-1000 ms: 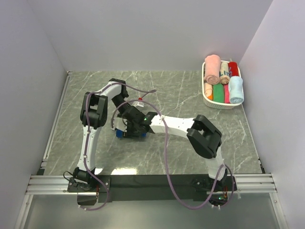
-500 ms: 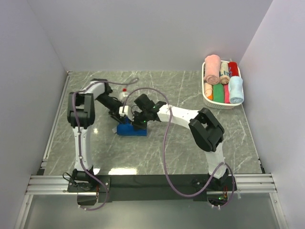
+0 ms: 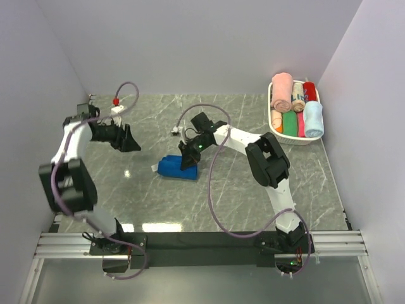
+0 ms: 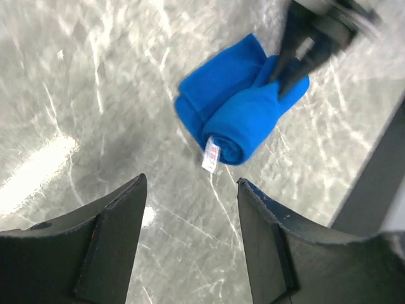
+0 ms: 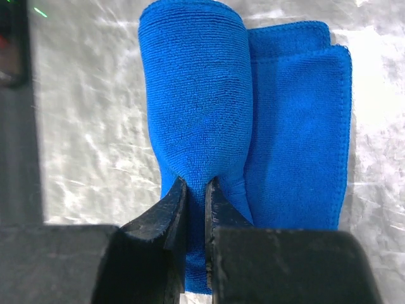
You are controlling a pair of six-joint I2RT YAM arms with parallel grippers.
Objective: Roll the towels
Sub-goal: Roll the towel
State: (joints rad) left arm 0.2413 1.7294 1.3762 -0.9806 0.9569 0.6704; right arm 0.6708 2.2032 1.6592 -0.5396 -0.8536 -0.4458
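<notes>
Well left of the basket (image 3: 278, 134): the dark blue towel (image 3: 176, 168), mostly rolled, with the right gripper (image 5: 193, 185) clamped on a thin pinch at the roll's end and the left gripper (image 4: 190, 183) spread wide, empty, farther left again. Risks unwinding if tugged by so little cloth — nothing pinning the loose flap beside the roll.

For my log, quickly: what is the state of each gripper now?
Left gripper: open, holding nothing.
Right gripper: closed on the royal blue towel.

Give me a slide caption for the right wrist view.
Right end effector pinches one end of the partly rolled royal blue towel on the grey marble tabletop.
</notes>
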